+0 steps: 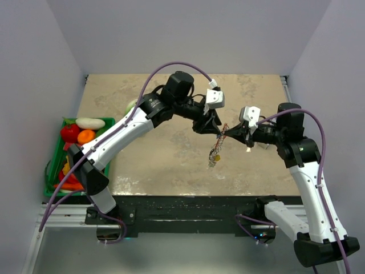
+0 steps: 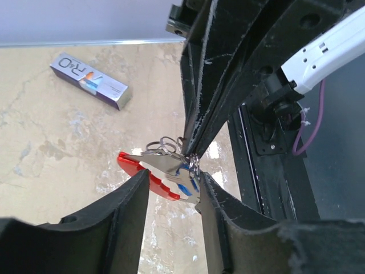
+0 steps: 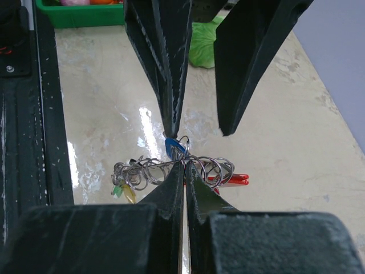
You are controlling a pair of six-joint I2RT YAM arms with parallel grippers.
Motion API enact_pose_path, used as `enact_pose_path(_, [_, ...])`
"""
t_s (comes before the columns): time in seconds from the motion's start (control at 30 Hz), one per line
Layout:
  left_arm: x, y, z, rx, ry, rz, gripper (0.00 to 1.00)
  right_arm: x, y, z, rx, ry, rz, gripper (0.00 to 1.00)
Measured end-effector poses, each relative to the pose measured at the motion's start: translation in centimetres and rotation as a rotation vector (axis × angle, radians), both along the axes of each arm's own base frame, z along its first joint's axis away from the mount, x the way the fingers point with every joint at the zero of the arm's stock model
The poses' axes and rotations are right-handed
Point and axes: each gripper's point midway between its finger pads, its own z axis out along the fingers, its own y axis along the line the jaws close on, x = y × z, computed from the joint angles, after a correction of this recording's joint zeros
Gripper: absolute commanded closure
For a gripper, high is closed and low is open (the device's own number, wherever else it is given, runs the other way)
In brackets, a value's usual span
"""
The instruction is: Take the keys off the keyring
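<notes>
Right end effector has its fingers pressed tight together, pinching a loop of the keyring and holding the whole bunch up over the middle of the counter. Left end effector is spread. One fingertip sits right at the blue-headed key, the other is off to the side, and nothing is clamped. The other keys (green and yellow heads) hang off one side of the pinch, and the red fob sticks out the other.

What could go sideways, imo: that pinch is on thin wire, so any tug from the left side could twist the ring in the grip or yank it out, and the bunch drops. The loops are also crowded together, so the left fingers closing could easily catch ring or fob along with the key and drag everything instead of sliding one key off.
</notes>
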Motion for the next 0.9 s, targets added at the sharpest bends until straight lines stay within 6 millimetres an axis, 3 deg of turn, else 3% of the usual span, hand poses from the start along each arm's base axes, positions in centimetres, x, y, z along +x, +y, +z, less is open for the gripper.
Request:
enact_pose_path(0.17, [-1.0, -0.3, -0.5, 0.013, 0.006, -0.035, 0.73, 0.0, 0.0, 0.0, 0.0, -0.001, 0.0, 1.0])
enact_pose_path(0.37, [-1.3, -0.3, -0.4, 0.007, 0.006, -0.055, 1.0, 0.0, 0.0, 0.1, 0.002, -0.002, 0.0, 1.0])
enact_pose_path(0.9, [-1.3, -0.2, 0.3, -0.015, -0.031, -0.06, 1.0, 0.5, 0.0, 0.8, 0.1, 0.079, -0.019, 1.0])
